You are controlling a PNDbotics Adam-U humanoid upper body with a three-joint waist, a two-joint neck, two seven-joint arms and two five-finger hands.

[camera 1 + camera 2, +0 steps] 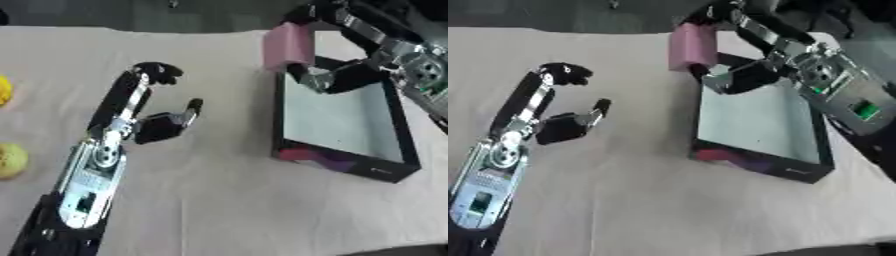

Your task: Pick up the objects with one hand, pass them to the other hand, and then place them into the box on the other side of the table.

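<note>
Pink and blocky, the pink object point(287, 46) sits at about one o'clock in the left eye view, pinched between the curled fingers and thumb of the right hand point(325, 75), just above the far left corner of the black box point(394, 125); the box floor looks pale and bare, with dark reddish-purple printing on the outside of the near wall at about four o'clock. The left hand point(150, 117) hangs over the beige table point(219, 200) near nine o'clock, empty, fingers arched and thumb spread wide apart. Judging from this, the step in hand is the drop: the block should be carried a little toward three o'clock so it is fully over the box floor, lowered, and only then let go, since a release here could catch the rim and tip it onto the cloth. At the far left edge lie two yellowish round objects point(10, 160), one at nine o'clock and one nearer ten.

The right eye view does not show those yellowish objects at all; instead it gives more of the right arm and its silver wrist, with a small green mark on it, and sets the block more plainly over the box's far left corner than inside it.
</note>
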